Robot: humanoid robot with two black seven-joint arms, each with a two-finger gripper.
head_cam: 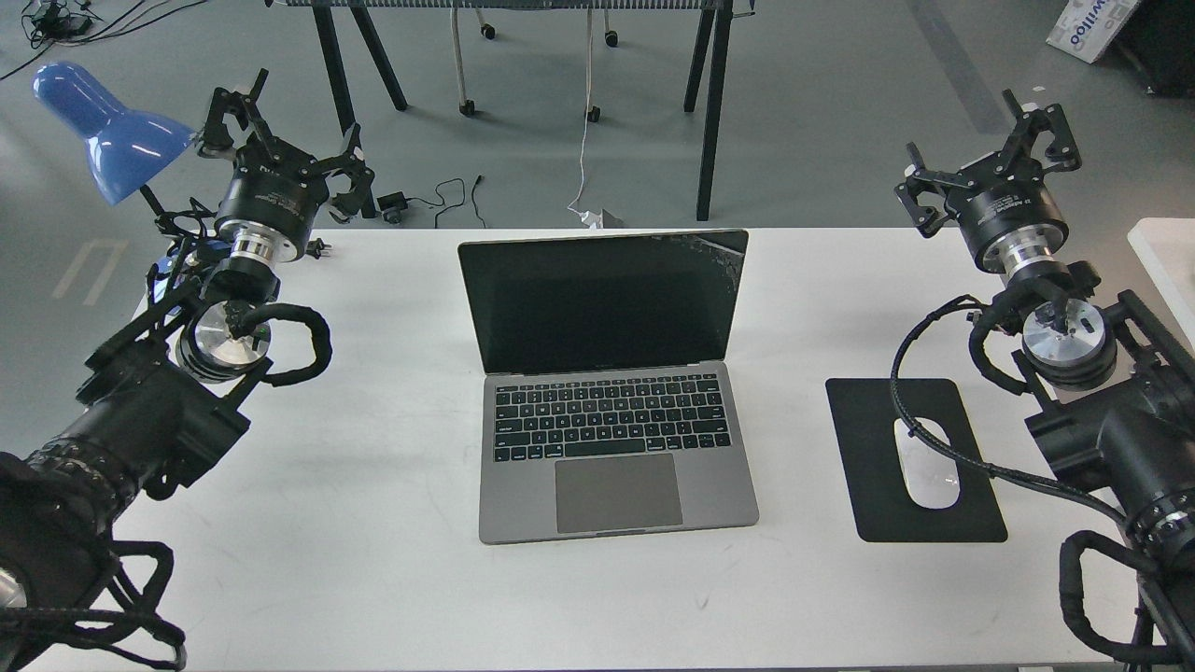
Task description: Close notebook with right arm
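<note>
The notebook (611, 425) stands open in the middle of the white table (373, 560), a slim grey laptop with a black keyboard and a big trackpad. Its black screen (602, 303) is upright, facing me, and cracked at the top right corner. My right gripper (990, 149) hangs open at the far right, well away from the notebook, above the table's back edge, with nothing between its fingers. Over at the far left, my left gripper (285, 126) is open too and holds nothing.
A black mouse pad (878, 504) with a white mouse (926, 464) lies right of the notebook, under my right arm's cable. A blue lamp (107, 126) stands at the back left by my left gripper. Table legs and cables are on the floor behind.
</note>
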